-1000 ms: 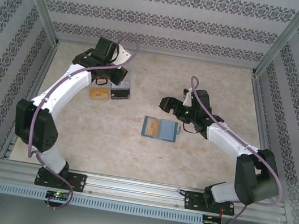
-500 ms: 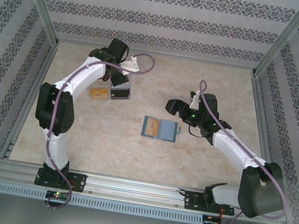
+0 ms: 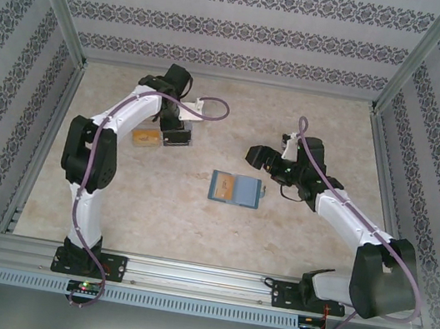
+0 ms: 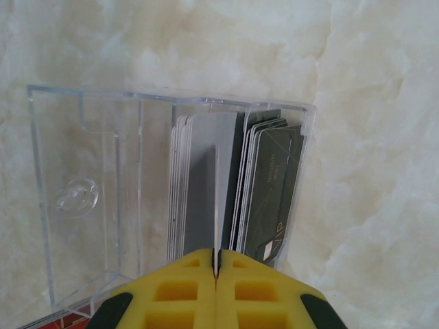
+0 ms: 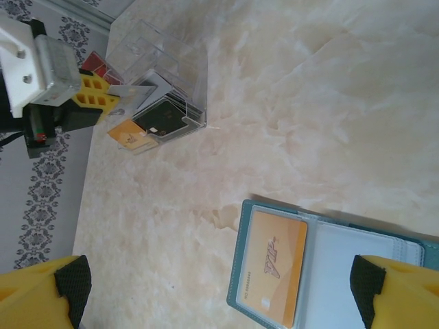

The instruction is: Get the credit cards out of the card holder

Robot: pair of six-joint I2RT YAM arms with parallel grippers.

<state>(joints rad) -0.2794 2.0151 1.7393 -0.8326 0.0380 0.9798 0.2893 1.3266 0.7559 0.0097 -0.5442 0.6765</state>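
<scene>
**Left gripper** (image 4: 216, 267): yellow fingers pressed flat together, pinching a thin pale grey card (image 4: 209, 199) by one end. The card stands on edge, seen nearly edge-on, above the clear tray (image 4: 89, 199). It is held over a row of upright grey and dark cards (image 4: 271, 185) packed against one end wall of the tray. A scrap of red shows at the tray's near corner; what it is cannot be told.

**Right gripper** (image 5: 218, 284): jaws spread wide and holding nothing. It hovers above the marble-patterned table (image 3: 192, 227), near the card holder and not touching it.

**Card holder** (image 3: 235, 190): blue-grey, lying open and flat at mid-table between the two arms, well apart from the tray. One panel carries an orange credit card (image 5: 271, 264) lettered "VIP", seated in its slot. The other panel shows a pale, clear-fronted pocket.

**Second orange card** (image 3: 147, 136): propped in a clear case just beside the tray, on the side toward the left arm's links.
</scene>
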